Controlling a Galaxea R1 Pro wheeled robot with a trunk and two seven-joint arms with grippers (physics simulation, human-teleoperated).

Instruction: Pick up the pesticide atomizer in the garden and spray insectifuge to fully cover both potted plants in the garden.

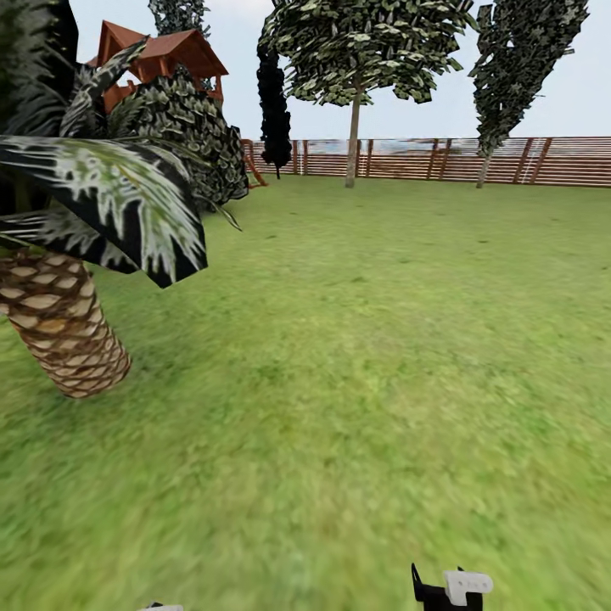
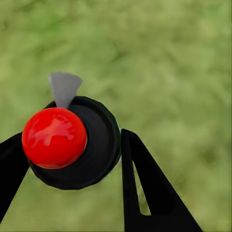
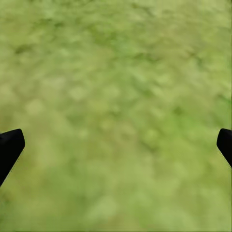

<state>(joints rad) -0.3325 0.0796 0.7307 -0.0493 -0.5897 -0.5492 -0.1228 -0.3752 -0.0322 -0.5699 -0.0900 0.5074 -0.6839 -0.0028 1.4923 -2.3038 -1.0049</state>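
Clamped in the left end effector (image 2: 72,169) over the lawn (image 1: 365,365) — pesticide atomizer (image 2: 72,142), red cap toward the wrist camera, carried ready for spraying; right end effector (image 3: 116,145) spread open and empty — free over open lawn.

No text, label, brand, number or sign can be read anywhere in these views.

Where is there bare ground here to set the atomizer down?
Open lawn runs from the palm trunk at left to the fence at the back. It is crowded only at left, under the palm fronds. The left pincer holds the atomizer; grass lies below the open right pincer.
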